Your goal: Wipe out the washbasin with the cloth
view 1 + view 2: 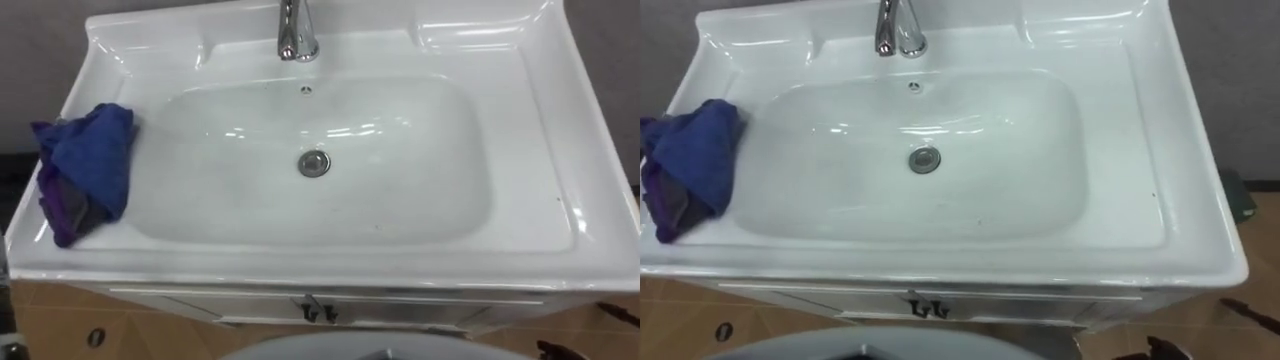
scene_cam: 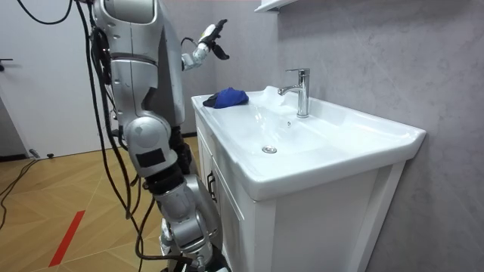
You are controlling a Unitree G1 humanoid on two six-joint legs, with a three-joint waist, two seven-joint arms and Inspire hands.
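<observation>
— While the left hand (image 2: 210, 36) hangs raised near the basin's left end, fingers spread apart and holding nothing, where does the wiping cloth lie?
— The blue cloth (image 1: 85, 165) lies crumpled on the flat left rim of the white basin (image 1: 520, 150), at the edge of the bowl. It is below the hand and apart from it, and a purple fold shows at its underside.
— How is it likely to handle?
— It is judged light, soft and limp, so it should bunch rather than move as a sheet. Whether it is damp cannot be told. The glazed rim looks slippery, so the heap may skid toward the bowl when pressed.
— Where to take hold?
— Take hold at the raised middle of the heap, fingers closing from above over several folds, since a loose corner would trail. The chrome faucet (image 1: 297, 35) and the drain (image 1: 314, 164) stand well apart from the cloth, and wiping appears not begun.
</observation>
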